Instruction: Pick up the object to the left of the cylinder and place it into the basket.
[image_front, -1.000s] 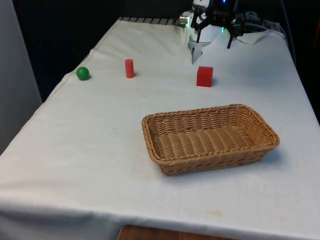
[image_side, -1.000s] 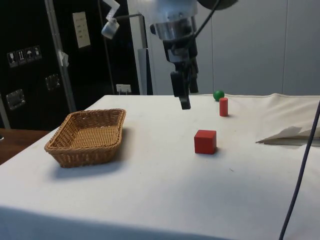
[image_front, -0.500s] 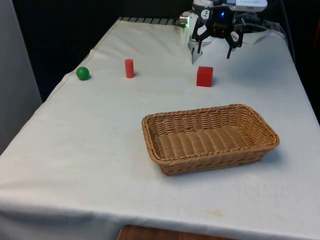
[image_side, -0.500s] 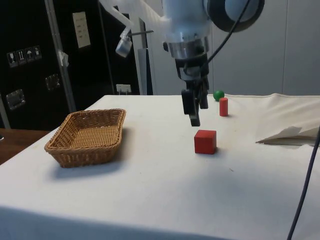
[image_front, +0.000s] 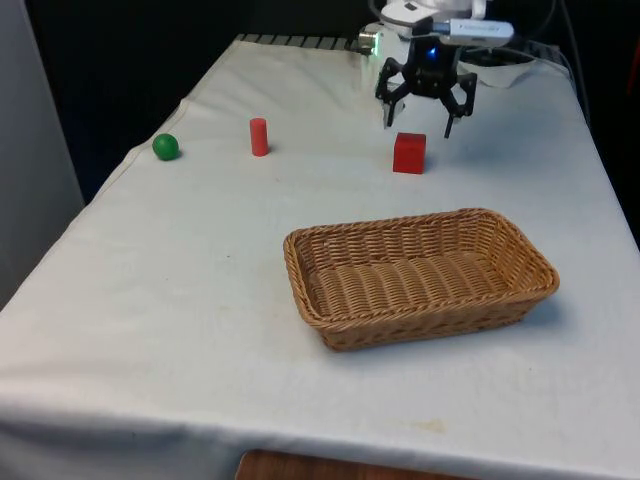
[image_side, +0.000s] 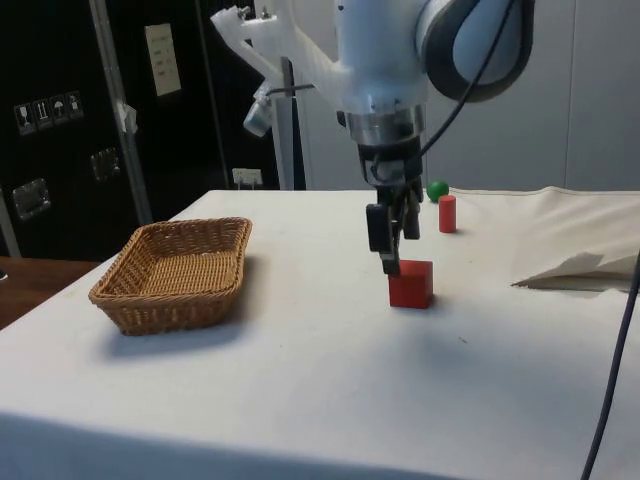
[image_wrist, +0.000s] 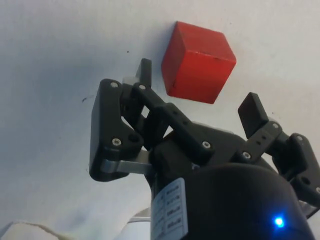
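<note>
A red cube (image_front: 409, 153) (image_side: 411, 284) (image_wrist: 197, 61) rests on the white cloth, off to the front view's right of a small upright red cylinder (image_front: 259, 137) (image_side: 447, 213). A green ball (image_front: 166, 147) (image_side: 437, 190) lies to the front view's left of that cylinder, near the table's edge. My gripper (image_front: 418, 127) (image_side: 392, 262) (image_wrist: 197, 90) hangs open just above the cube, its fingers spread wider than the cube and holding nothing. The wicker basket (image_front: 420, 325) (image_side: 165, 310) stands empty nearer the front edge.
Rumpled white cloth (image_front: 500, 72) (image_side: 580, 268) is bunched at the table's far end behind the gripper. A dark cable (image_side: 608, 350) hangs down at the side view's right. The ball sits close to the table's edge on the front view's left.
The gripper has come down almost straight to just over the red cube, staying open. The cube, cylinder, ball and basket have not moved.
</note>
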